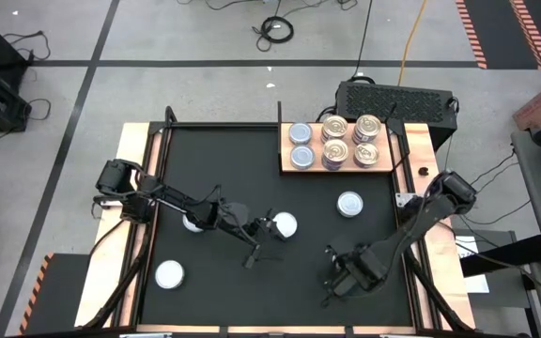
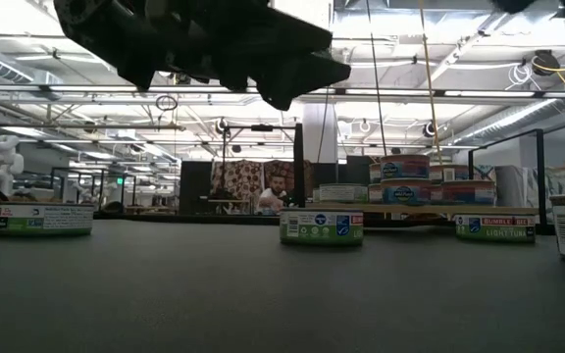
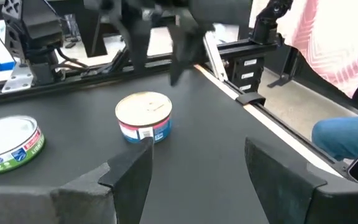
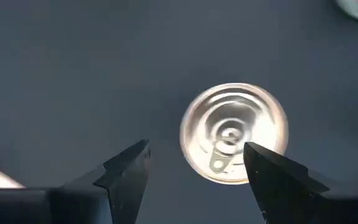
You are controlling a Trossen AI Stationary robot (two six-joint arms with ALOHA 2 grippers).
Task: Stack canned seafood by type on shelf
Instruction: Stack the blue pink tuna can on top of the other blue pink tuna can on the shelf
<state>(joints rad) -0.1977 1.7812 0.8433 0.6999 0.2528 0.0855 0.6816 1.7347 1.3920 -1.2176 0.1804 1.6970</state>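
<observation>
Six tins already sit on the shelf at the upper centre-right of the high view, some of them doubled up: blue-topped ones in its left column, gold pull-tab ones to their right. Five more lie loose on the black mat: one at lower left, one half hidden under the left arm, one at centre, one right of centre and one under the right gripper.

The left gripper hovers low just beside the centre tin, jaws spread wide. The right gripper hangs at lower centre-right, jaws also spread and holding nothing; its wrist view looks straight down on a pull-tab tin beyond its fingertips, which is hidden in the high view.

Each tin is likely rigid, fairly heavy for its bulk, with a smooth wall that could slip under a light pinch. The best hold looks to be across the round side wall, fingers on opposite sides, below the rim. Every loose tin stands flat with its lid up; being round, none has a long axis to line up with, so any approach angle serves.
</observation>
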